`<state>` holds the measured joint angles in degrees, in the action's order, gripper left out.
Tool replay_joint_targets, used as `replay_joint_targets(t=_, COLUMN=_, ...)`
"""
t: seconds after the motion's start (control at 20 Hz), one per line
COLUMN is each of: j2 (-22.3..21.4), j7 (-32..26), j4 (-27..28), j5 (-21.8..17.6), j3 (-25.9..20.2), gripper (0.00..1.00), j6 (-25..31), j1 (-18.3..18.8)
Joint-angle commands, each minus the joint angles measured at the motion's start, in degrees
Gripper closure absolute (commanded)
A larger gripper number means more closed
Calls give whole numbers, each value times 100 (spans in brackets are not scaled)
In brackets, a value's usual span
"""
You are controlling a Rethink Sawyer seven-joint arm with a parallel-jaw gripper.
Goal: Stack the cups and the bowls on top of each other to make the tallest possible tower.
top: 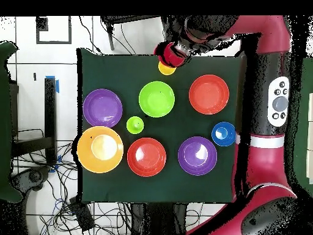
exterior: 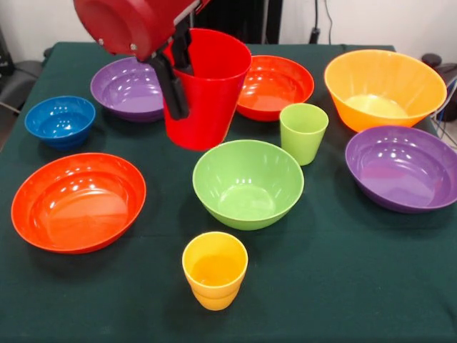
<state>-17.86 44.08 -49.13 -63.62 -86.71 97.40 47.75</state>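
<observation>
My gripper is shut on the rim of the red cup, one finger outside the wall and one inside, holding it upright above the table. In the overhead view the red cup and gripper hang close to the yellow cup. The yellow cup stands alone at the front edge. The green bowl sits in the middle, with the green cup beside it. The blue bowl is at the left. No tower stands.
A red-orange bowl sits front left and another behind the red cup. A purple bowl is at the back left and another at the right. The large orange bowl is at the back right.
</observation>
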Motion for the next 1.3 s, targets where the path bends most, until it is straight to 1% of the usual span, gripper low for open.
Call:
replay_joint_targets(t=0.05, j2=54, j7=815, j4=232, j5=45, j3=1290, gripper=100, j6=-271, j1=-311)
replay_joint_targets(t=0.2, j2=130, j7=633, j4=521, j5=141, j3=1334, gripper=100, j6=-368, j1=-459)
replay_joint_targets(t=0.3, j2=148, j7=520, j4=726, j5=157, j3=1380, gripper=100, j6=-272, j1=-562)
replay_joint_targets(t=0.5, j2=145, j7=454, j4=855, j5=273, j3=1501, gripper=100, j6=-261, j1=-651)
replay_joint_targets(t=0.6, j2=218, j7=437, j4=1011, j5=313, j3=1532, gripper=100, j6=-247, j1=-749)
replay_joint_targets(t=0.65, j2=304, j7=366, j4=1237, j5=273, j3=1516, gripper=100, j6=-204, j1=-854)
replay_joint_targets(t=0.7, j2=313, j7=413, j4=1227, j5=328, j3=1536, gripper=100, j6=-236, j1=-867)
replay_joint_targets(t=0.75, j2=377, j7=364, j4=1391, j5=309, j3=1525, gripper=100, j6=-206, j1=-947)
replay_joint_targets(t=0.8, j2=383, j7=406, j4=1396, j5=362, j3=1548, gripper=100, j6=-211, j1=-969)
replay_joint_targets(t=0.9, j2=409, j7=440, j4=1571, j5=348, j3=1583, gripper=100, j6=-116, j1=-1097)
replay_joint_targets(t=0.95, j2=452, j7=400, j4=1783, j5=257, j3=1560, gripper=100, j6=-33, j1=-1220)
replay_joint_targets(t=1.3, j2=574, j7=211, j4=2434, j5=-35, j3=1482, gripper=100, j6=174, j1=-1595)
